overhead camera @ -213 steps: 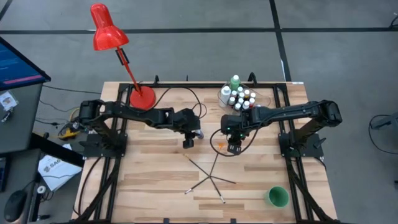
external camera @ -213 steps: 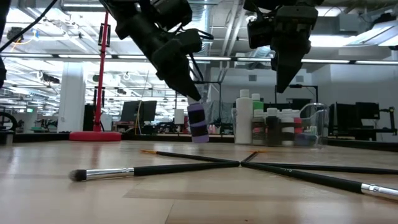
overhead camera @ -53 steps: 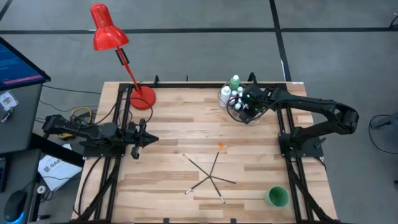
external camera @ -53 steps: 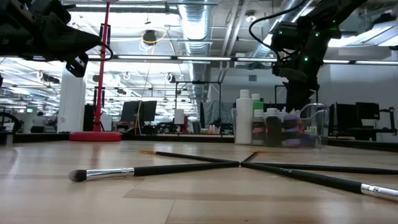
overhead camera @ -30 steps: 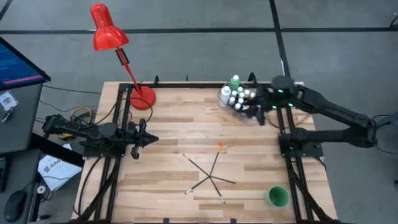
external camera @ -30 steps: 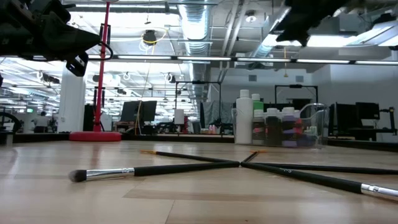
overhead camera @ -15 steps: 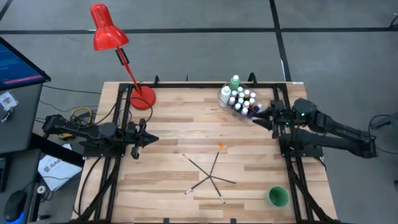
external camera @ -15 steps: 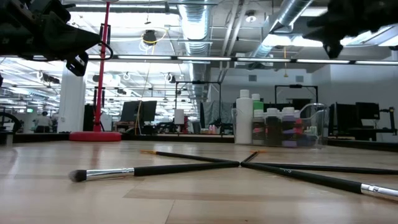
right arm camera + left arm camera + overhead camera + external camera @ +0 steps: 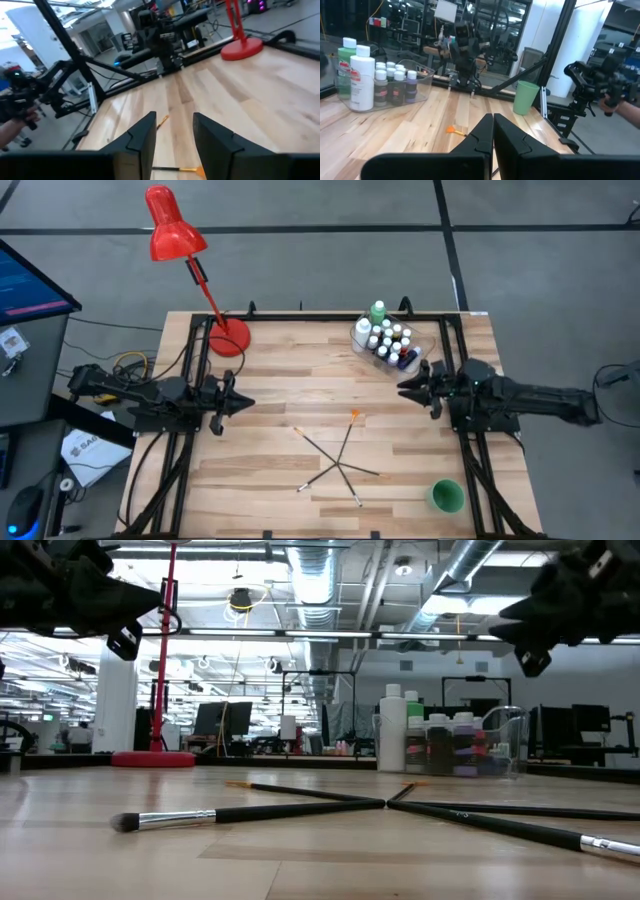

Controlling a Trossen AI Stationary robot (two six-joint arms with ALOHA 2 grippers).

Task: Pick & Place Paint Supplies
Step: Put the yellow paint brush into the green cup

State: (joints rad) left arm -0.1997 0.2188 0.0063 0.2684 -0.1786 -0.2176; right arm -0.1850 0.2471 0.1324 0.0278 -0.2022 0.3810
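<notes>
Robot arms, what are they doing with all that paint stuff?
Right now neither holds anything. The little paint bottles stand in the clear tub at the table's back. Several paintbrushes lie crossed on the wood, with a green cup nearby. The left gripper waits shut at the left edge. The right gripper, fingers apart, sits by the right edge, empty.

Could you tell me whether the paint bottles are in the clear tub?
In: the paint bottles stand upright inside the clear tub.

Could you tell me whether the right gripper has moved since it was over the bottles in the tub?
Yes: the right gripper has pulled back from the clear tub.
</notes>
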